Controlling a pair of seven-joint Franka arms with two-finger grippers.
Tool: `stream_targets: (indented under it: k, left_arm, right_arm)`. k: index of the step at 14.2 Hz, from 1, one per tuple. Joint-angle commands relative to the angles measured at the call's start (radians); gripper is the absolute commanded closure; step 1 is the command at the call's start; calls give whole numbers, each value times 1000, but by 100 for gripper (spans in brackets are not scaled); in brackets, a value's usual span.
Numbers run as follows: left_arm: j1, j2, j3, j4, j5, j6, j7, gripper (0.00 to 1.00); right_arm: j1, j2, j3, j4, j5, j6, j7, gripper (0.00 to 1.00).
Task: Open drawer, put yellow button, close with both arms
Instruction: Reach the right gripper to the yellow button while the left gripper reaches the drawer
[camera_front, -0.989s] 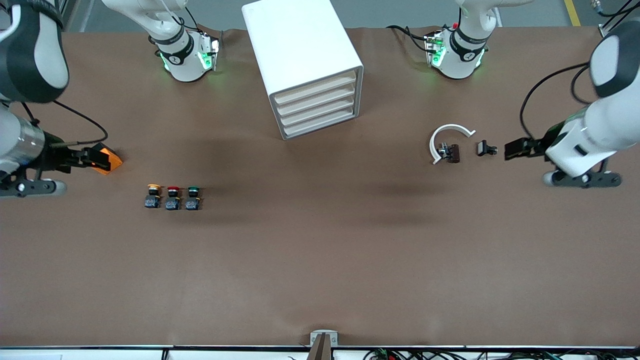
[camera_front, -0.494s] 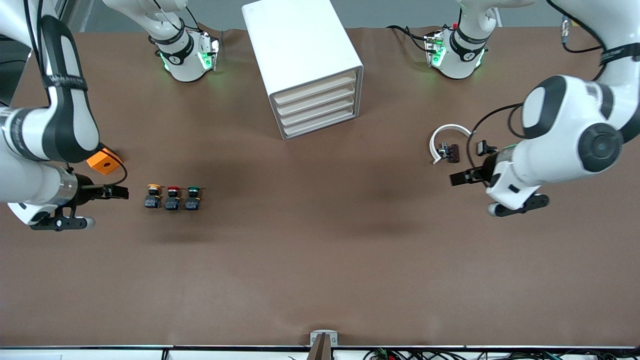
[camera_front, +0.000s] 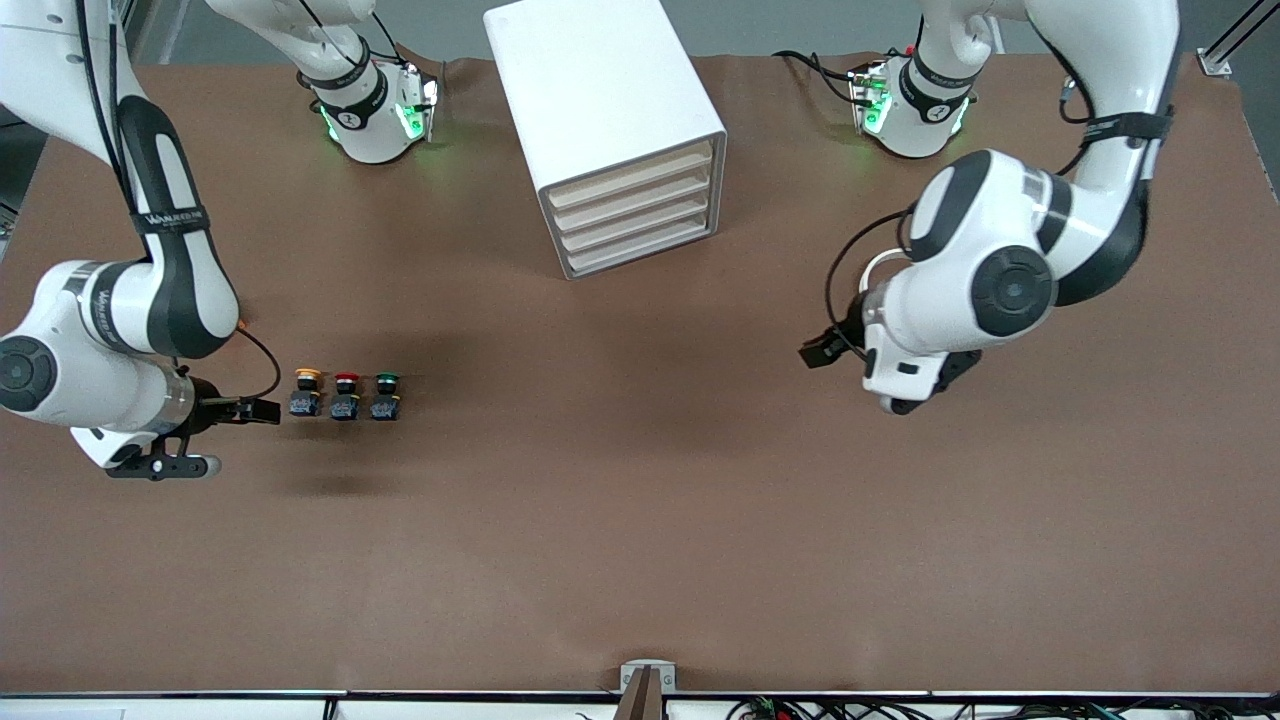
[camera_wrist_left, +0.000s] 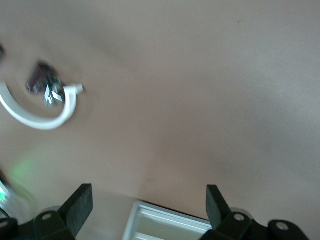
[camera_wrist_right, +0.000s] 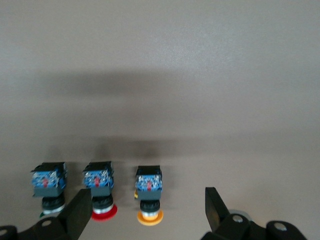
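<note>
Yellow button (camera_front: 307, 391), the small push-button with a yellow mushroom cap on a black and blue-grey body, sits left of centre in the front view, first in a short row on the brown table (camera_front: 640, 520). Going left to right: the right arm's black two-finger gripper (camera_front: 262, 410) is at the frame's left edge, just beside the yellow one, jaws apart with nothing between them. In the right wrist view that gripper (camera_wrist_right: 147, 212) frames the yellow-capped button (camera_wrist_right: 149, 194) near the bottom of the frame.

Next along the row comes the red-capped push-button (camera_front: 346, 395), then the green-capped push-button (camera_front: 387, 394), all three side by side and a bit apart.

Upper centre of the front view has the big white boxy cabinet (camera_front: 600, 110), sitting skewed. Its top cream-fronted drawer (camera_front: 632, 180) is shut flush, same as the three lower ones.

Right of centre, the left arm's black gripper (camera_front: 822, 350) pokes out from under its glossy white wrist, over bare table. The left wrist view shows the gripper (camera_wrist_left: 150, 205) with jaws wide apart, holding nothing. Upper left of that view has a white curved plastic ring piece (camera_wrist_left: 40, 112) with a small dark metal-clipped part (camera_wrist_left: 45, 82) lying inside its curve.
</note>
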Motion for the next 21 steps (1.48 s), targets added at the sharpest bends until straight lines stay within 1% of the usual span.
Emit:
stream_targets:
  k: [1,3,4,6,8,9,11,14,15,16,17,19,21]
  left_arm:
    - [-64,89,5,106,-19,-7,-239,0]
    - [-135,146,7,149,-22,-7,-469,0]
    - [-165,172,7,167,-22,-7,-552,0]
    - [-196,188,7,177,-25,-8,-643,0]
    - [-213,205,7,178,-52,-10,-817,0]
    - [-212,205,5,178,-65,-16,-867,0]
    - [-210,202,7,177,-121,-40,-887,0]
    - [-192,202,8,177,-239,-147,-916,0]
    - [-189,202,10,177,-256,-181,-957,0]
    - [-192,202,8,175,-260,-201,-1006,0]
    - [-198,203,7,174,-263,-206,-1039,0]
    - [-200,208,7,165,-328,-223,-1054,0]
    - [-190,234,7,166,-422,-302,-1054,0]
  right_arm:
    - [-26,10,12,-55,-10,78,4,0]
    - [-31,10,12,-108,-10,141,4,0]
    - [-32,10,12,-128,-10,149,4,0]
    - [-32,8,12,-158,-8,151,4,0]
    - [-31,8,14,-184,-7,160,4,0]
    - [-32,10,14,-200,-7,180,4,0]
    - [-34,14,14,-229,-7,226,4,0]
    - [-31,30,14,-235,-8,230,-1,0]
    - [-31,31,14,-235,-8,230,-2,6]
    - [-31,33,14,-235,-8,229,-5,15]
    - [-31,40,14,-235,-7,229,-5,21]
    - [-31,50,14,-234,-8,232,-5,29]
    - [-31,56,14,-232,-7,233,-5,31]
